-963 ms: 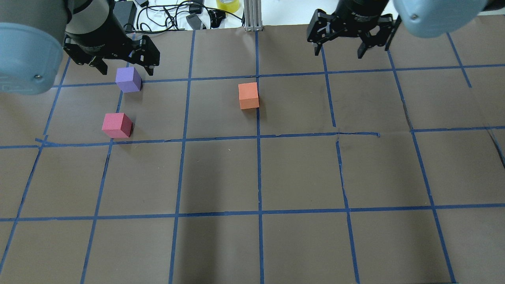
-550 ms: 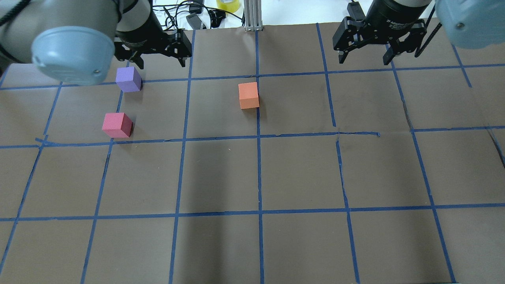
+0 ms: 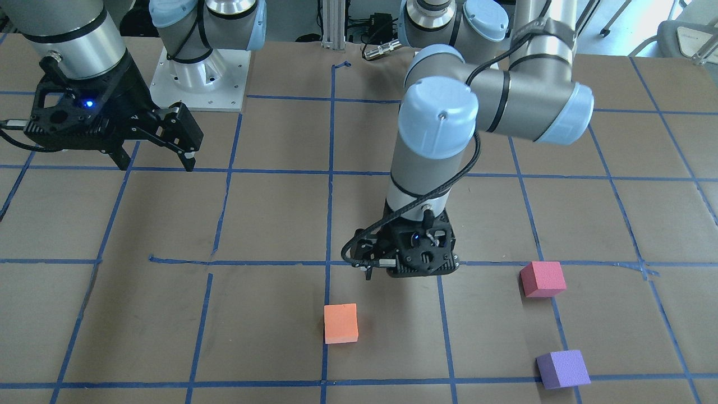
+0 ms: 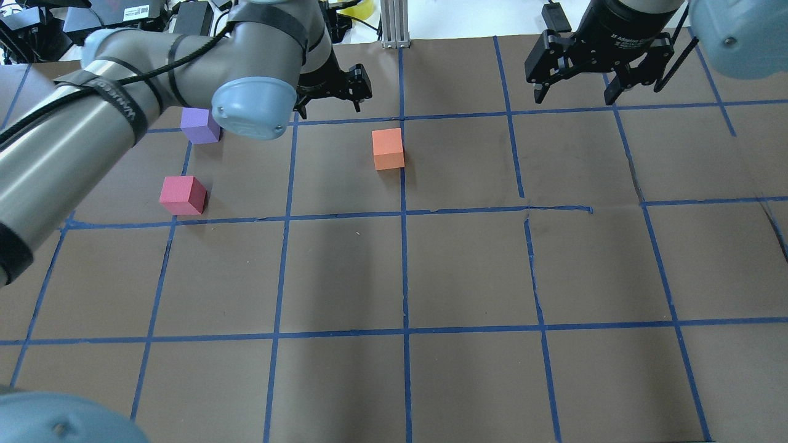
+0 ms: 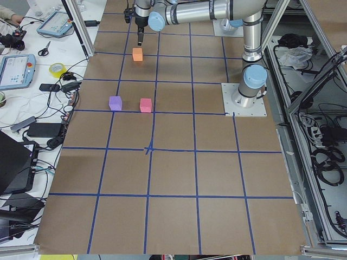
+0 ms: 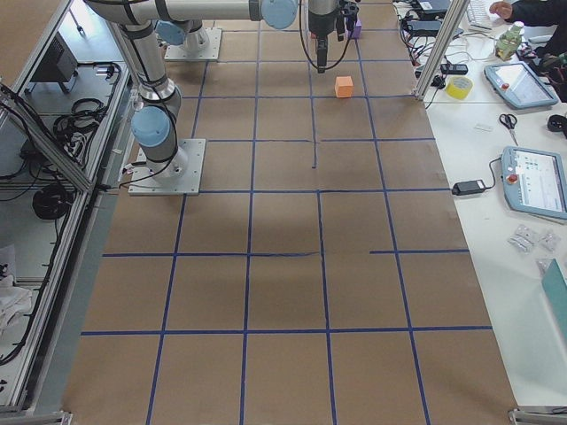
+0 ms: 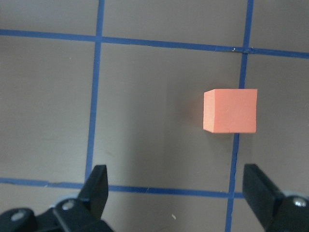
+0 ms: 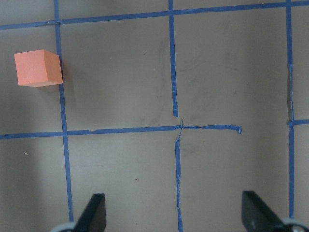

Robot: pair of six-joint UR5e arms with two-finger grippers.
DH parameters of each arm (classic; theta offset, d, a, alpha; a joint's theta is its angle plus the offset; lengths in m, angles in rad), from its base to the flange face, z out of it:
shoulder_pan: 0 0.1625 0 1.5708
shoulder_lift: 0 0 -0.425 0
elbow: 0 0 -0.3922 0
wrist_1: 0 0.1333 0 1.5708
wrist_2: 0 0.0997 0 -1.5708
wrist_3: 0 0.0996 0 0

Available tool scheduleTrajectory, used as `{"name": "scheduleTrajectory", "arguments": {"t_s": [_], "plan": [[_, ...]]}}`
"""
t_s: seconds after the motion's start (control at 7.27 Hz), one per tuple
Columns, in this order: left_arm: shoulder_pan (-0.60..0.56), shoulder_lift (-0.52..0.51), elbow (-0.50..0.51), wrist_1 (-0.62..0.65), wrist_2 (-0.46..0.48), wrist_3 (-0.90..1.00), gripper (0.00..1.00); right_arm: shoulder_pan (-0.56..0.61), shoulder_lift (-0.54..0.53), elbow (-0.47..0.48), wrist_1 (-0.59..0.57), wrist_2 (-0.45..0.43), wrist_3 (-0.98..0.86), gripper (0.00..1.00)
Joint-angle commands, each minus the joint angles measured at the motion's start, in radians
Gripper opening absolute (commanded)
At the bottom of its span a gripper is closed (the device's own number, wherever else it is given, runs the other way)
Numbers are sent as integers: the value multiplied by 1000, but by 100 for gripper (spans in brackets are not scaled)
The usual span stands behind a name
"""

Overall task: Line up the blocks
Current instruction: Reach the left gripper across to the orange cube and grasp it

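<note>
The orange block (image 4: 388,149) sits near the table's middle, also in the front view (image 3: 340,323) and left wrist view (image 7: 230,110). The purple block (image 4: 198,126) and the pinkish-red block (image 4: 183,195) sit apart at the left, the purple one partly behind my left arm. My left gripper (image 4: 331,109) is open and empty, hovering just beyond and left of the orange block. In the left wrist view (image 7: 178,193) the block lies ahead, toward the right finger. My right gripper (image 4: 575,98) is open and empty, high at the far right, and also shows in the front view (image 3: 157,165).
The brown table (image 4: 468,271) carries a grid of blue tape. Beyond its far edge lie cables, a yellow tape roll (image 4: 357,7) and an aluminium post (image 4: 394,24). My left arm's elbow (image 4: 252,107) hangs over the area beside the purple block.
My left gripper has swung right, from over the purple block to just beyond the orange block. My right gripper has shifted a little right. The blocks have not moved.
</note>
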Motion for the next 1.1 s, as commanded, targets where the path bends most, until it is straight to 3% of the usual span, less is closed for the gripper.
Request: {"name": "scheduleTrajectory", "arguments": {"t_s": [0.0, 0.28, 0.83, 0.96], "plan": [[-54, -175, 119, 32, -1, -69, 100, -1, 0, 1, 2, 1, -5, 100], [-65, -281, 164, 83, 1, -70, 100, -1, -6, -4, -21, -5, -5, 100], [-88, -343, 109, 114, -1, -100, 100, -1, -6, 1, -9, -13, -55, 100], [-89, -337, 114, 143, 2, -87, 94, -3, -5, 1, -23, -16, -71, 100]]}}
